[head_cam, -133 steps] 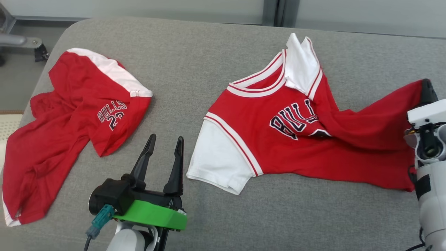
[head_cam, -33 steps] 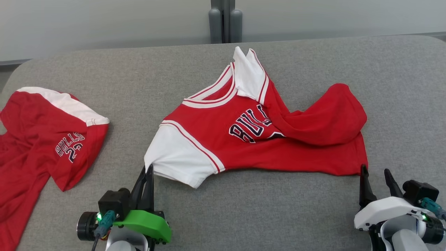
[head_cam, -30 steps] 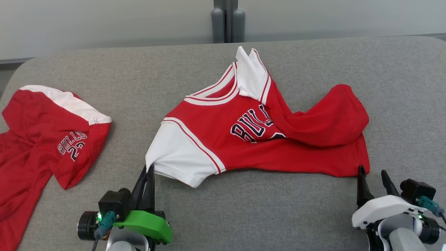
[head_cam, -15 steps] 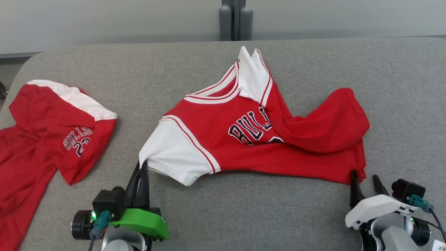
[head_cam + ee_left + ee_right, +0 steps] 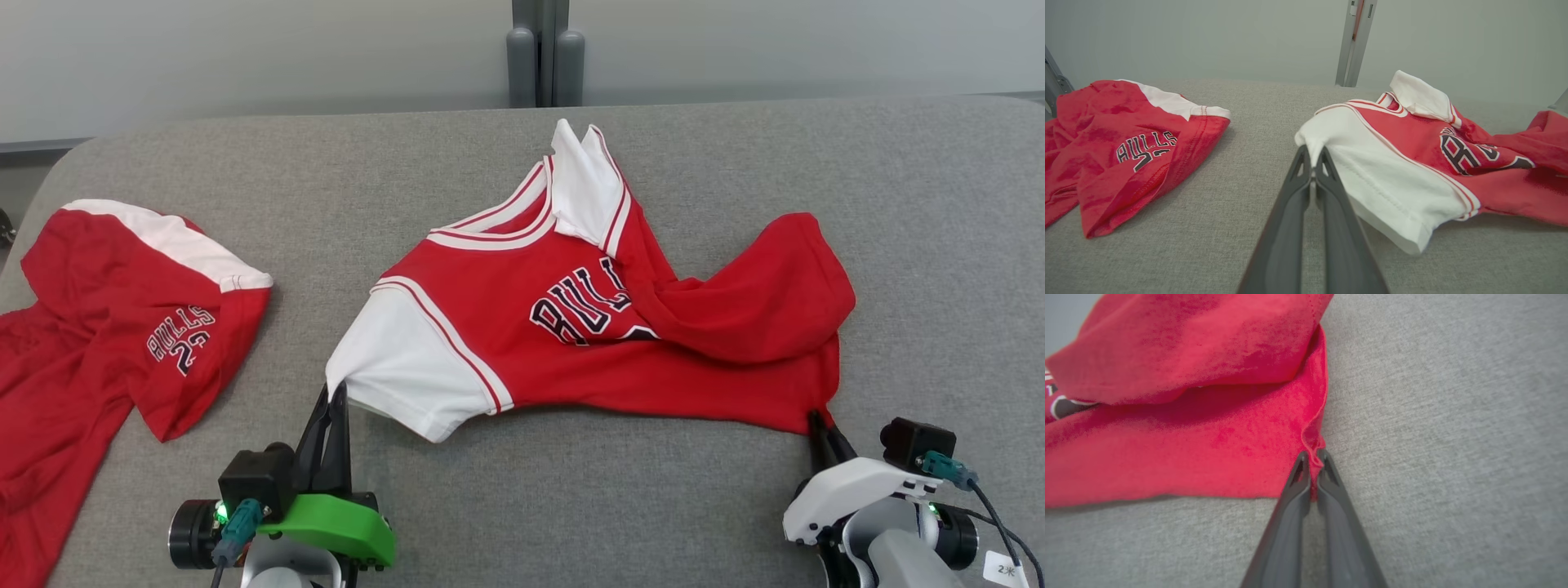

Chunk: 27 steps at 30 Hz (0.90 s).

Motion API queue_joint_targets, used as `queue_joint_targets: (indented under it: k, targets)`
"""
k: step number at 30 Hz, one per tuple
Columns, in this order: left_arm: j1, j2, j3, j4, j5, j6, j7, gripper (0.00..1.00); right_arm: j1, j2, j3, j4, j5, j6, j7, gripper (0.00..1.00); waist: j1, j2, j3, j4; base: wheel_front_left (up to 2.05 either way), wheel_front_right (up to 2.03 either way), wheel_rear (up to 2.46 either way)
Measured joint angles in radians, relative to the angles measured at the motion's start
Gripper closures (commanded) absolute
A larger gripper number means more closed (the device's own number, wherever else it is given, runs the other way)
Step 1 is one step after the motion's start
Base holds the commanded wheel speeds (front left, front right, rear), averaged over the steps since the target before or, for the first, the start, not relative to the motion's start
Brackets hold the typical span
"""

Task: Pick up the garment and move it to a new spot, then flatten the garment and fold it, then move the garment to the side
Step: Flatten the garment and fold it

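Grey tabletop is carrying the jersey mid-surface, rumpled, hem flipped over. Left hand is pinching the white sleeve, right hand the hem corner. Flattening, folding and moving aside are remaining

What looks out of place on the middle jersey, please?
The jersey is not flat: its red lower part is flopped back over the lettering, hiding some of it, and the far white sleeve is folded over.

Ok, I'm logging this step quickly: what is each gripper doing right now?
Left gripper: closed, pinching the white sleeve of the jersey.
Right gripper: closed, pinching the jersey's red bottom corner.
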Motion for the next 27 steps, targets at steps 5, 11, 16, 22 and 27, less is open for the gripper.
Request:
queue_joint_targets:
  k: [5,11,16,22,27]
  targets:
    - [0.001,0.000,-0.001,-0.022,-0.026,-0.006,0.000,1.00,0.004,0.007,-0.006,-0.114,0.017,0.000,0.009,1.00,0.0000,0.0000,-0.010,-0.006,0.00,0.00,0.00]
    - [-0.051,0.000,-0.005,-0.109,-0.234,-0.083,0.001,1.00,-0.052,-0.008,0.016,-0.374,0.200,0.000,0.079,1.00,0.0000,0.0000,-0.031,-0.017,0.00,0.00,0.00]
    - [-0.192,0.001,-0.024,-0.195,-0.336,-0.098,0.001,1.00,-0.126,-0.067,-0.006,-0.596,0.187,0.000,0.196,1.00,0.0000,0.0000,-0.056,-0.024,0.00,0.00,0.00]
    - [-0.450,0.002,-0.037,-0.296,-0.349,-0.091,0.019,1.00,-0.249,-0.086,-0.055,-0.781,0.128,0.000,0.353,1.00,0.0000,0.0000,-0.092,-0.032,0.00,0.00,0.00]
    - [-0.533,0.005,-0.037,-0.378,-0.332,-0.060,0.069,1.00,-0.309,-0.057,-0.049,-0.924,0.058,0.000,0.477,1.00,0.0000,0.0000,-0.118,-0.050,0.00,0.00,0.00]
